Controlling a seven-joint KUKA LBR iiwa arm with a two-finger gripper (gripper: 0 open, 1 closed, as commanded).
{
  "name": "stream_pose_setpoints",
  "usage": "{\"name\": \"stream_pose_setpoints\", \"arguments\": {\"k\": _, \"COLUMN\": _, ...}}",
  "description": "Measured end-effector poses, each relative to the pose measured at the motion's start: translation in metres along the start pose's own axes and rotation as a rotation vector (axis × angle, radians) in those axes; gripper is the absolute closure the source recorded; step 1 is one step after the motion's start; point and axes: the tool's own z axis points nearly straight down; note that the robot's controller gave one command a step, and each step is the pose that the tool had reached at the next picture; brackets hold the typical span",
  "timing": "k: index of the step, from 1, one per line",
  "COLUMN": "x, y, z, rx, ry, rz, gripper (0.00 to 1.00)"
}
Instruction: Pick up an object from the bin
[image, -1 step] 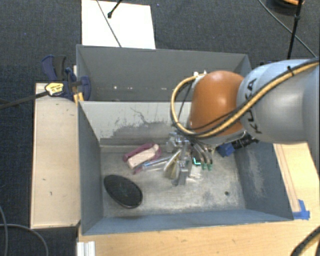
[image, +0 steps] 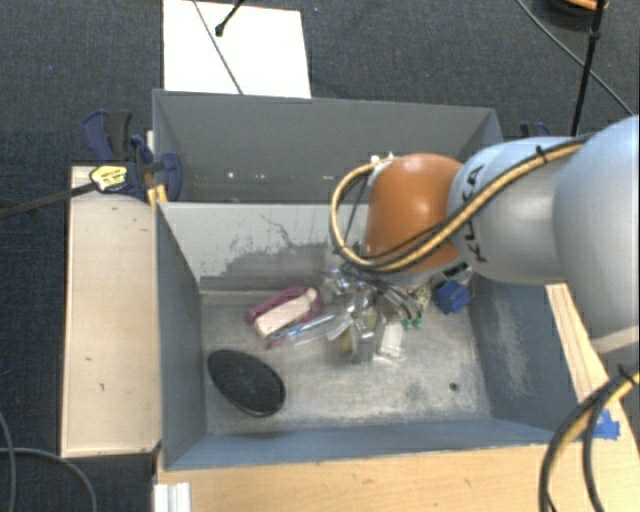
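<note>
Arm (image: 560, 210): enters from the right of the frame; its orange cover (image: 405, 215) hangs above the middle of the bin (image: 300, 160), wrist pointing down into a small clutter.
Nearest thing: pink-and-white packet (image: 285, 309), just left of the wrist's tip, long axis rising from lower left to upper right.
Also close: small white piece (image: 390, 342), just below.
Grip: released or clenched, cannot tell.
Apart: black disc (image: 245, 382), lower left.

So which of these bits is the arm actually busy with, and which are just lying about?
Busy with: gripper, down in the small heap mid-bin; nearest it, the pink packet and a white piece.
Lying about: black round disc, front left; blue piece, right of the heap.
</note>
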Motion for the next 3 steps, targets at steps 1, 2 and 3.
{"name": "stream_pose_setpoints", "arguments": {"k": 1, "x": -0.001, "y": 0.001, "z": -0.001, "rx": -0.001, "ry": -0.002, "rz": 0.004, "gripper": 1.00}}
{"name": "stream_pose_setpoints", "arguments": {"k": 2, "x": 0.005, "y": 0.013, "z": -0.024, "rx": -0.001, "ry": -0.005, "rz": -0.004, "gripper": 1.00}}
{"name": "stream_pose_setpoints", "arguments": {"k": 3, "x": -0.008, "y": 0.022, "z": -0.126, "rx": 0.000, "ry": -0.010, "rz": 0.034, "gripper": 1.00}}
